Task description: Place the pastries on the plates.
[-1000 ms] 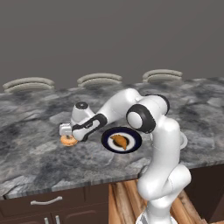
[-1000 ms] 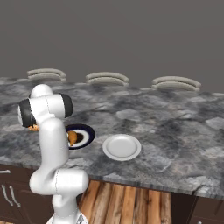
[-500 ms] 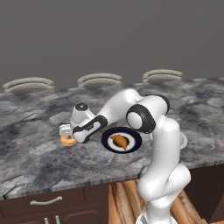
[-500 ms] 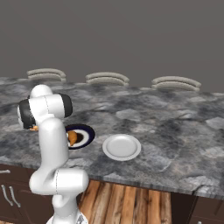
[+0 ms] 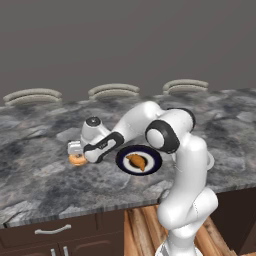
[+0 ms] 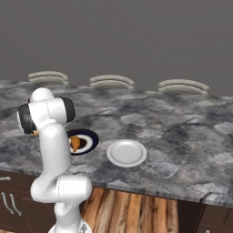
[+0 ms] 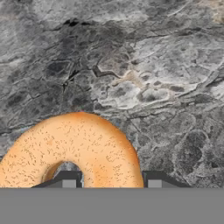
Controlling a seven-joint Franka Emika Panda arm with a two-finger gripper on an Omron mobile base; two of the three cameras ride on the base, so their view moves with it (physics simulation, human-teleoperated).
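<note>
1. I am reaching low and far out to my left over the worktop (image 5: 40, 185), with my fingers (image 5: 75, 149) hanging right at the doughnut (image 5: 77, 160) where it lies flat on the stone.
2. In the hand view the doughnut (image 7: 74, 148) is sitting between and just ahead of my two dark tips (image 7: 65, 180); one tip is showing through its hole and the other is standing just outside its ring, so I am straddling one side of the ring with the fingers closed on it.
3. I am judging that the fingers are already pinching it.
4. The croissant (image 5: 137, 161) is already lying on the navy plate (image 5: 125, 153), close beside my forearm.
5. The white plate (image 6: 127, 153) is waiting bare, well off to the right of the navy plate (image 6: 91, 137), so the doughnut probably belongs there.
6. The next move is turning on that straddle: I am expecting to lift the doughnut, then carry it.
</note>
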